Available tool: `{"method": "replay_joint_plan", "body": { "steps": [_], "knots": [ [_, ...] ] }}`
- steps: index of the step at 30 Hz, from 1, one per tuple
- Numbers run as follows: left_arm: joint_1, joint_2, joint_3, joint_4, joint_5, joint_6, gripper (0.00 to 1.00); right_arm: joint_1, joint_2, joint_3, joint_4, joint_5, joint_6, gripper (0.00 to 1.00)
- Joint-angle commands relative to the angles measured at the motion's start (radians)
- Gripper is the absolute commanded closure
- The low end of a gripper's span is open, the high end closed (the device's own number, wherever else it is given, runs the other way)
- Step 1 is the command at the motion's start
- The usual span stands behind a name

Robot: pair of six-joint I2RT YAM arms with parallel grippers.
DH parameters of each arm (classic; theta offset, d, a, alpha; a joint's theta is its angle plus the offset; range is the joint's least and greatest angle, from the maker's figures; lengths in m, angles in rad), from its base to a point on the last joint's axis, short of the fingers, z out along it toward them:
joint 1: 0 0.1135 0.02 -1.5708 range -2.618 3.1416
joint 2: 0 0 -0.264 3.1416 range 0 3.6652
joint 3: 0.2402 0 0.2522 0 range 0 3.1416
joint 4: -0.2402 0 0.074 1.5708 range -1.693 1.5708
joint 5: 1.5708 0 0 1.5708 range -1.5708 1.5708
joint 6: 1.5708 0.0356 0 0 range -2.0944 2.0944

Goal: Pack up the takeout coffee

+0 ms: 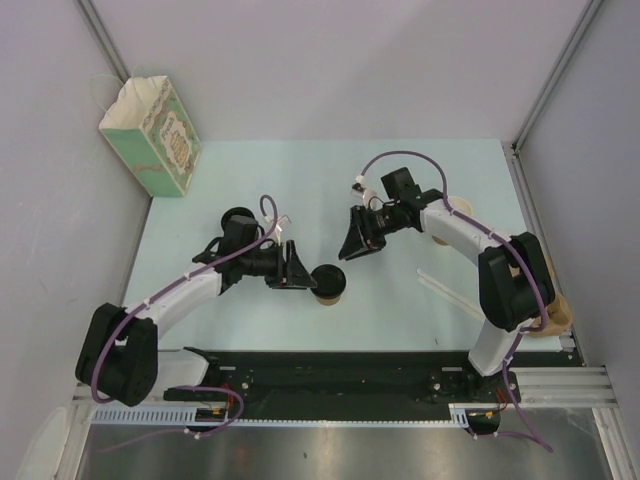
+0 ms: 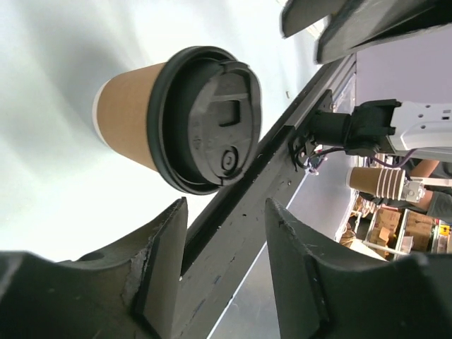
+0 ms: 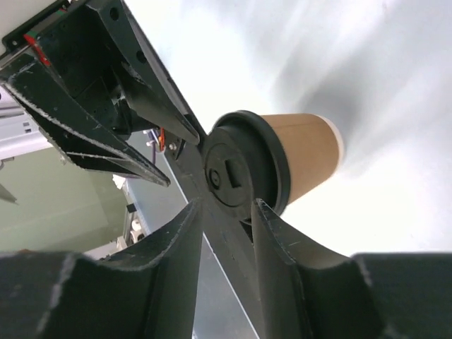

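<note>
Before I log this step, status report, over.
Left end effector open, right end effector open. Takeout coffee upright on table, lidded, unheld. Paper bag far-left corner, left arm between.
</note>
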Motion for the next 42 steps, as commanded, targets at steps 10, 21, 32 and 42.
{"method": "replay_joint_plan", "body": {
  "steps": [10,21,32,42],
  "knots": [
    [0.001,0.124,0.051,0.166,-0.003,-0.055,0.42,-0.052,-0.023,0.031,-0.086,0.018,-0.067,0.57],
    [0.001,0.201,0.093,0.265,-0.002,-0.088,0.41,-0.056,-0.014,0.026,-0.106,0.003,-0.075,0.54],
    [0.016,0.293,0.165,0.286,-0.006,-0.071,0.41,-0.055,-0.037,-0.001,-0.109,-0.018,-0.067,0.53],
    [0.090,0.173,0.163,0.240,0.012,-0.031,0.37,-0.040,-0.056,-0.040,-0.077,-0.048,-0.032,0.52]
  ]
}}
